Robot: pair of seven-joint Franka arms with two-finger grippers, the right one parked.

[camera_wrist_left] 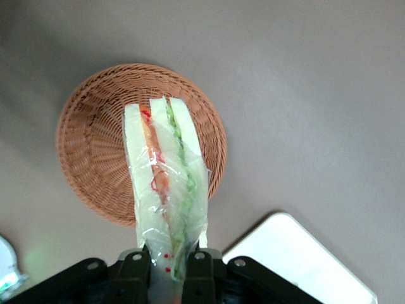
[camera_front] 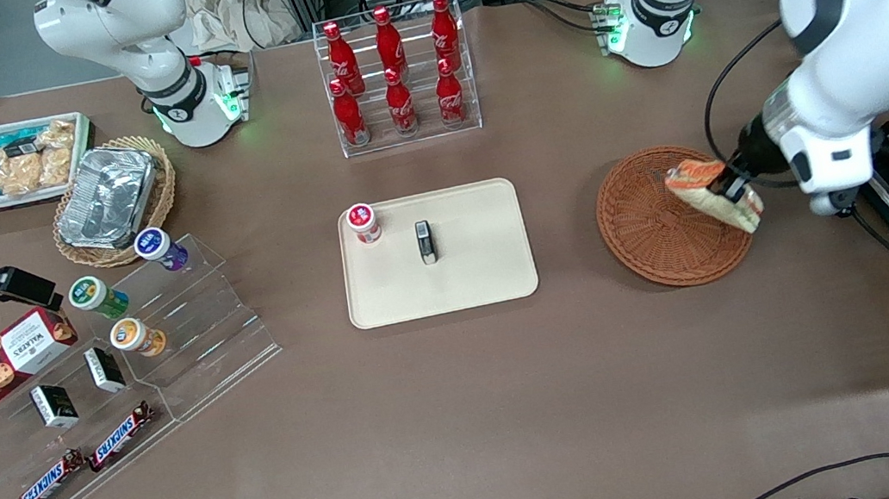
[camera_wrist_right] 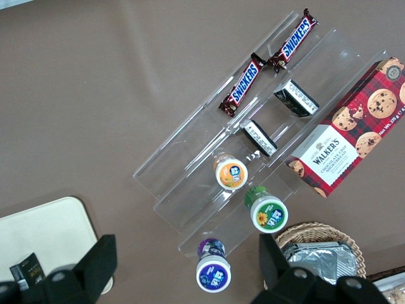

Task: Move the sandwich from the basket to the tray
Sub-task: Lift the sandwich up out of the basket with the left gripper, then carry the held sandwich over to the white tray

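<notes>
My left gripper (camera_front: 736,187) is shut on the sandwich (camera_front: 708,191), a plastic-wrapped wedge of pale bread with orange, red and green layers (camera_wrist_left: 166,183). It hangs lifted above the edge of the reddish-brown wicker basket (camera_front: 650,229) that lies toward the working arm's end of the table. The wrist view has the basket (camera_wrist_left: 95,145) under the sandwich with nothing in it, and the fingers (camera_wrist_left: 197,269) pinching the wedge's narrow end. The cream-beige tray (camera_front: 465,273) lies mid-table, beside the basket toward the parked arm; a corner of the tray (camera_wrist_left: 297,259) shows in the wrist view.
On the tray stand a small red-lidded cup (camera_front: 363,223) and a small dark box (camera_front: 426,242). A clear rack of red cola bottles (camera_front: 395,74) stands farther from the front camera. An acrylic shelf of snacks (camera_front: 136,345), a tan basket with foil container (camera_front: 111,200) and a white bin (camera_front: 15,162) lie toward the parked arm's end.
</notes>
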